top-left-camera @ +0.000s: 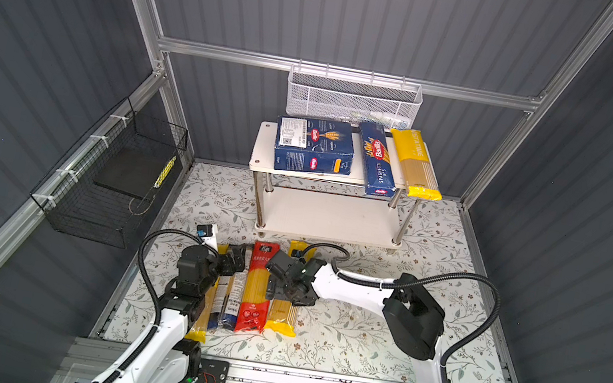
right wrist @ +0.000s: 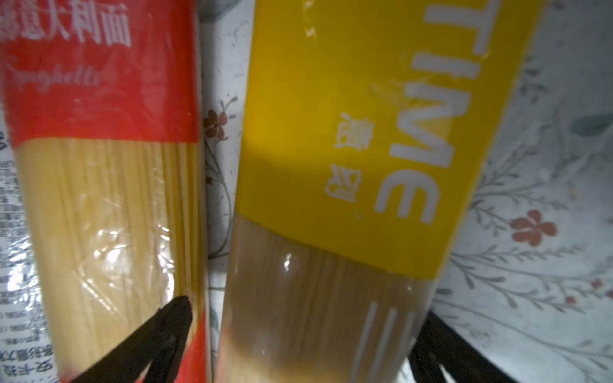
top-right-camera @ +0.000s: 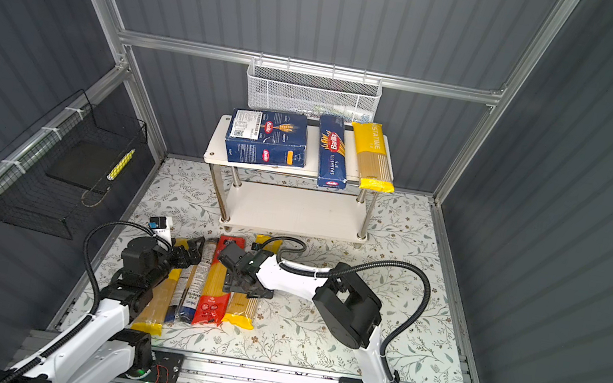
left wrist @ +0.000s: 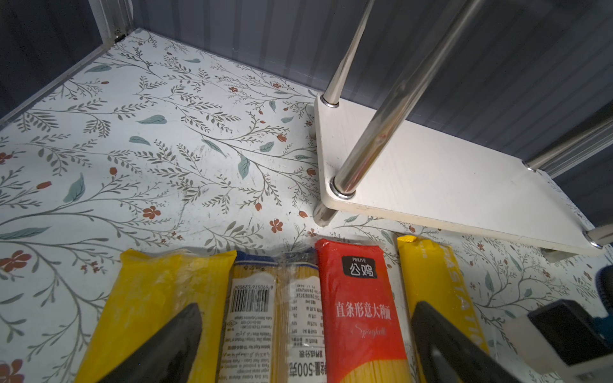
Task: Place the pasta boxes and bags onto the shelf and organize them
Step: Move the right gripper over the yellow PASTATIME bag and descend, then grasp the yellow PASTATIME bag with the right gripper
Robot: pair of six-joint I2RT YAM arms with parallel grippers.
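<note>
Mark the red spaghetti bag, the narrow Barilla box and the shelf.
red spaghetti bag (top-left-camera: 257,289): in a top view, clear middle section.
narrow Barilla box (top-left-camera: 376,160): in a top view, top face near the logo.
shelf (top-left-camera: 330,215): in a top view, bare lower board.

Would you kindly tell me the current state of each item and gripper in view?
Wide box: flat on the shelf's top board.
Narrow box: flat beside it, overhanging the front edge.
Shelved yellow bag: flat, overhanging too.
Red bag: flat on the table.
Right gripper: open, astride the table's rightmost yellow bag.
Left gripper: open.
</note>
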